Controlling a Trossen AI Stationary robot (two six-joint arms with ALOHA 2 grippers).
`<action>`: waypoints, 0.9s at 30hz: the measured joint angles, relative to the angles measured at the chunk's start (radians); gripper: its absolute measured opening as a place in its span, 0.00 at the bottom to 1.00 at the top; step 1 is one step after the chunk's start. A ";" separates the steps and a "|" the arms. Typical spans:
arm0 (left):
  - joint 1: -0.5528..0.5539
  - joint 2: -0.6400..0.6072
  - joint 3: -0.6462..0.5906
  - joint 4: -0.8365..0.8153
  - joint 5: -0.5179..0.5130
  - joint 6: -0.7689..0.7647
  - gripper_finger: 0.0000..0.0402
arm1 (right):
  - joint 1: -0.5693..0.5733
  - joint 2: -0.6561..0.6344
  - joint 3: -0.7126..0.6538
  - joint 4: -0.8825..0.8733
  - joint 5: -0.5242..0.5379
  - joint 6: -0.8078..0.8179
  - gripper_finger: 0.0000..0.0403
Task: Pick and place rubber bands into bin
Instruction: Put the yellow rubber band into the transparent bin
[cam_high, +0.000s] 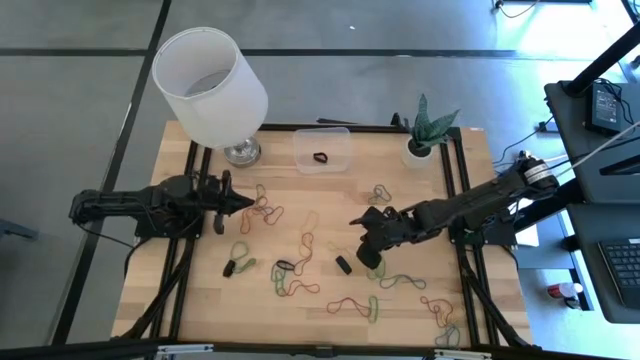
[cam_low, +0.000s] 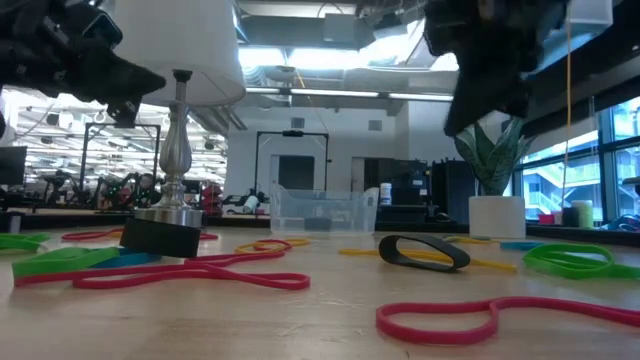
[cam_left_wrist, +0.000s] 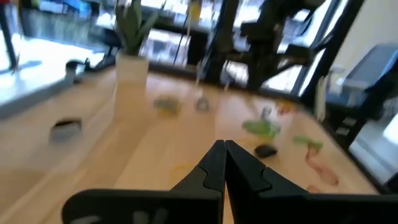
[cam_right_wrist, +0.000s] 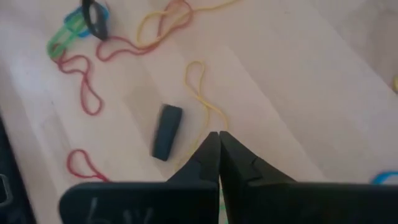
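Wooden table (cam_high: 400, 310) strewn with rubber bands (cam_high: 290, 275); both arms' fingers pressed together (nothing held), bin (cam_high: 321, 149) beyond.

A pale wooden table (cam_high: 400, 310) with a black frame carries a lamp with a large white cylindrical shade (cam_high: 210, 85) and a silvery metal base (cam_high: 241, 152) at its far left corner. Along the same far edge, toward the right corner, stands a small white pot (cam_high: 419, 150) holding a spiky green plant (cam_high: 432, 125). Grey floor (cam_high: 70, 90) surrounds the table.
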 joint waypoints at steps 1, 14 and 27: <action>-0.010 0.033 0.019 -0.020 -0.016 -0.009 0.00 | 0.000 -0.015 -0.030 0.033 -0.006 -0.006 0.00; -0.143 0.680 0.386 -0.241 -0.285 -0.152 0.00 | 0.000 -0.366 -0.450 0.334 -0.022 -0.076 0.00; -0.132 1.120 0.709 -0.731 -0.237 -0.498 0.00 | -0.006 -0.695 -0.634 0.341 -0.022 -0.252 0.00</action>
